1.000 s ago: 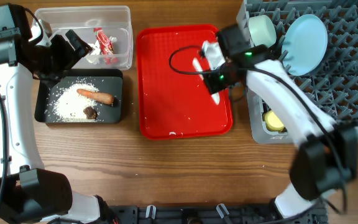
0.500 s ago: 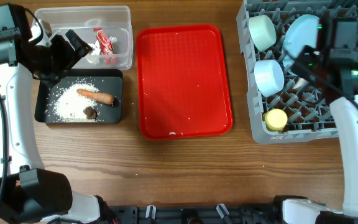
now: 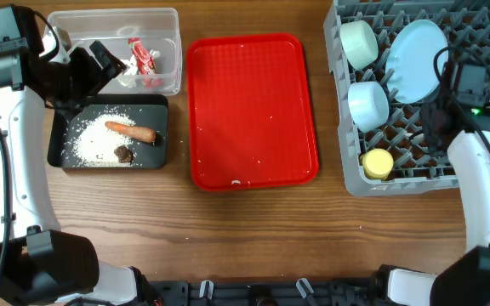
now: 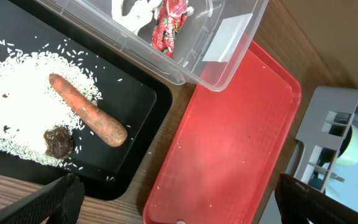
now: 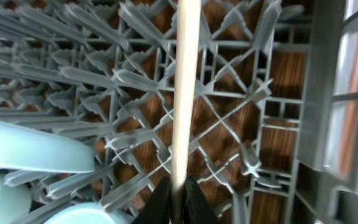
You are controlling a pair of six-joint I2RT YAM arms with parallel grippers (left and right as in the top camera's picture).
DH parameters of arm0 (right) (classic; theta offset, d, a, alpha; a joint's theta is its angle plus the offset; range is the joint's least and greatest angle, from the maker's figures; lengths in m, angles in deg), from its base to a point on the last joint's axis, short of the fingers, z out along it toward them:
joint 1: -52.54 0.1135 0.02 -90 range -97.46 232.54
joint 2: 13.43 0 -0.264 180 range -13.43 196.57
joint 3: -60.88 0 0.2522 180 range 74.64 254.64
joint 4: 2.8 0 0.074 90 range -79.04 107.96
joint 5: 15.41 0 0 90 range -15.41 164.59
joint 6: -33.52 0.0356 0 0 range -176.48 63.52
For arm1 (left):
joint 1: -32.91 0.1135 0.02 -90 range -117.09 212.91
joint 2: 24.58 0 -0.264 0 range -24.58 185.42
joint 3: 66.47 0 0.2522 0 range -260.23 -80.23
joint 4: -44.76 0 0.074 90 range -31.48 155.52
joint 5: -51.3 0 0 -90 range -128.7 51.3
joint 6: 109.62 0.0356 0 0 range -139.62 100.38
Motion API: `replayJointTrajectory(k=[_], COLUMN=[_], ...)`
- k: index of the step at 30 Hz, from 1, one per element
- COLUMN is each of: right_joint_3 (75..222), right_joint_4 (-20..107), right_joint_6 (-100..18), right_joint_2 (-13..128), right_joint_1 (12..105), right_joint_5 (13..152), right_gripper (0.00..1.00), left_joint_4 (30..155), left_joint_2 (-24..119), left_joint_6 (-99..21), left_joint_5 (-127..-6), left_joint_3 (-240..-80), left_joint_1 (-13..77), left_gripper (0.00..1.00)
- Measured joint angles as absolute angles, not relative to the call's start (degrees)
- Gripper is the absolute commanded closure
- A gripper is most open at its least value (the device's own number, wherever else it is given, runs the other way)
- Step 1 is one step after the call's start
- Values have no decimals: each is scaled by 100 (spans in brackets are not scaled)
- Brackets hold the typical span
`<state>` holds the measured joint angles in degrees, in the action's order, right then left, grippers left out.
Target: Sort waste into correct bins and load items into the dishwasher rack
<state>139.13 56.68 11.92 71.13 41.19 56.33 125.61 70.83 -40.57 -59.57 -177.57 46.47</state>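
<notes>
My right gripper is shut on the white spoon and holds its handle over the grid of the grey dishwasher rack, beside the light blue plate. The rack also holds the pale blue bowl, the mint-green bowl and the yellow cup. My left gripper is open and empty above the bins. The clear tub holds the wrapper and the tissue. The black tray holds rice, the carrot and the dark lump.
The flat red serving tray lies in the middle with a few rice grains on it. Bare wooden table runs along the front. The rack's upright pegs surround the spoon in the right wrist view.
My right arm carried the spoon from the red tray over to the rack and now holds it low beside the plate. The left arm has not moved.
</notes>
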Motion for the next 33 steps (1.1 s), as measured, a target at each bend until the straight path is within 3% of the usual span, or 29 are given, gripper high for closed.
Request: replayJointTrajectory(k=[1, 2, 6, 8, 15, 20, 27, 33], right_joint_3=[13870, 13841, 13841, 13841, 14095, 14195, 14219, 14219], right_joint_4=[5618, 5613, 5635, 5694, 5694, 6230, 7563, 7346], right_joint_6=[1225, 1288, 1233, 1096, -644, -3687, -4638, -5630], right_joint_2=[7181, 7240, 7261, 7222, 5961, 4208, 3026, 3023], right_joint_1=[4119, 4119, 4119, 4117, 4117, 4097, 4097, 4097], right_joint_5=[5653, 5668, 5679, 5703, 6407, 8899, 9747, 9504], right_gripper=[34, 23, 11, 0, 0, 0, 0, 0], left_joint_4=[12563, 12563, 12563, 12563, 12563, 12563, 12565, 12563], left_joint_2=[7083, 7083, 7083, 7083, 7083, 7083, 7083, 7083], left_joint_6=[-4057, -4057, -4057, -4057, -4057, -4057, -4057, -4057], left_joint_5=[-5959, -5957, -5957, -5959, -5959, -5957, -5957, -5957], left_joint_3=[-17757, -17757, -17757, -17757, -17757, -17757, -17757, -17757], left_joint_1=[4647, 4647, 4647, 4647, 4647, 4647, 4647, 4647], left_gripper=[0, 0, 0, 0, 0, 0, 0, 0])
